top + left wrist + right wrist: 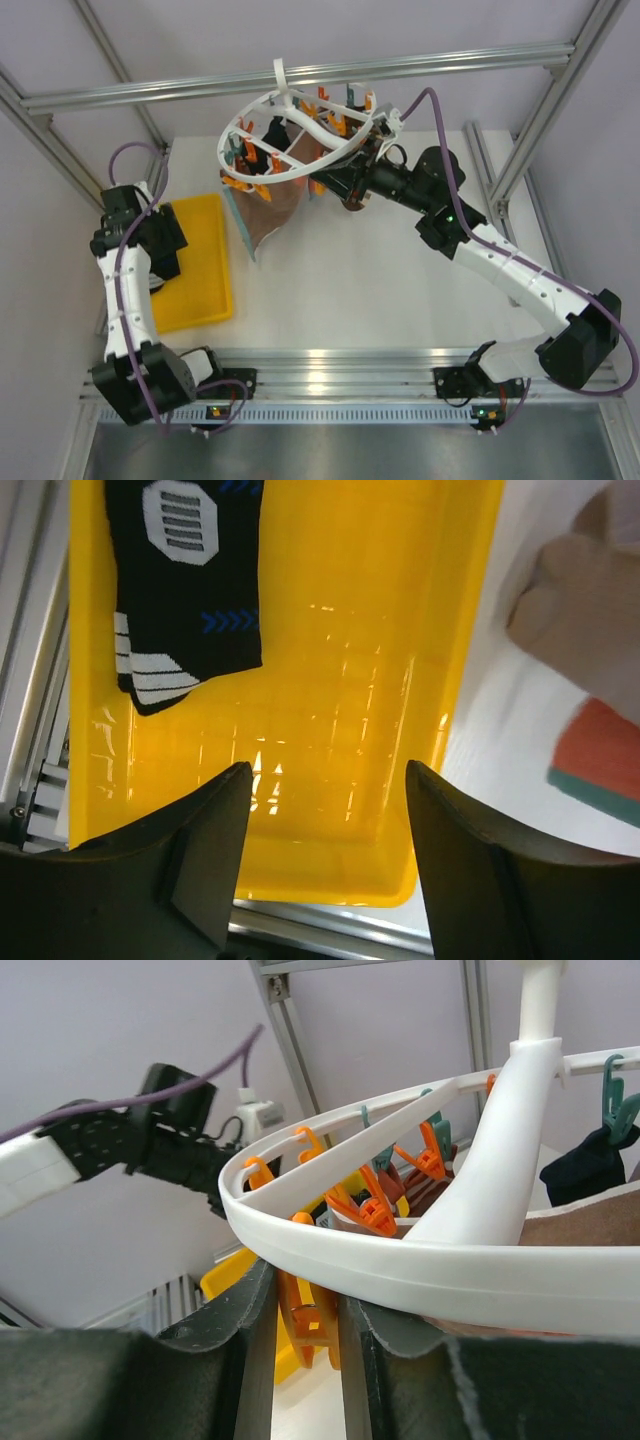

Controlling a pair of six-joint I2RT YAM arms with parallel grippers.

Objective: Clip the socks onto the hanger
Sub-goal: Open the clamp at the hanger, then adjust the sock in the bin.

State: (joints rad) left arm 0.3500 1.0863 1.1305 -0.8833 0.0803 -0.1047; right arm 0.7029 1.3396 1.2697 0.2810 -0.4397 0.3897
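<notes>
Status | left claw (327, 775) wide above yellow tray (472, 630) | right claw (305, 1298) narrow, gripping hanger (480, 1272) clip

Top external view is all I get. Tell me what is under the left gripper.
Observer: The left gripper is open over the yellow tray, with nothing between its fingers.
Operator: List what lies in that tray.
Observer: One dark sock with a white patch, beneath the gripper, along one side wall.
Operator: Now check the right gripper's hold.
Observer: The right gripper has an orange clip in the narrow gap between its fingers, just under the outer ring of the hanger.
</notes>
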